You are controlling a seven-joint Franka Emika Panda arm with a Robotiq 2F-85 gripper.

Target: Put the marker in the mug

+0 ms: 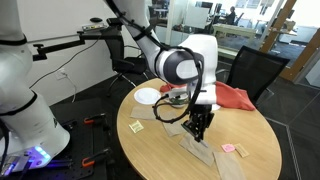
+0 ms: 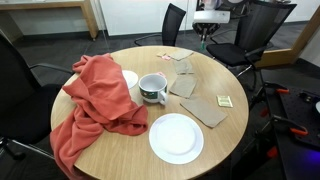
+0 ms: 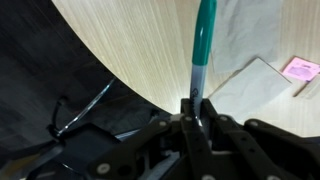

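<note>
My gripper (image 3: 195, 112) is shut on the marker (image 3: 203, 40), a slim dark-green pen that sticks out from between the fingers over the table edge. In an exterior view the gripper (image 1: 199, 132) hangs well above the tabletop near the tan paper pieces. In an exterior view the gripper (image 2: 207, 38) is at the far edge of the table. The mug (image 2: 153, 88), pale with a dark greenish band around its side, stands upright near the middle of the table beside the red cloth, well apart from the gripper.
A red cloth (image 2: 95, 105) covers one side of the round wooden table (image 2: 120, 160). A white plate (image 2: 176, 138) lies near the front. Tan paper pieces (image 2: 205, 108) and a pink note (image 3: 300, 68) lie between mug and gripper. Office chairs (image 2: 255, 25) stand around.
</note>
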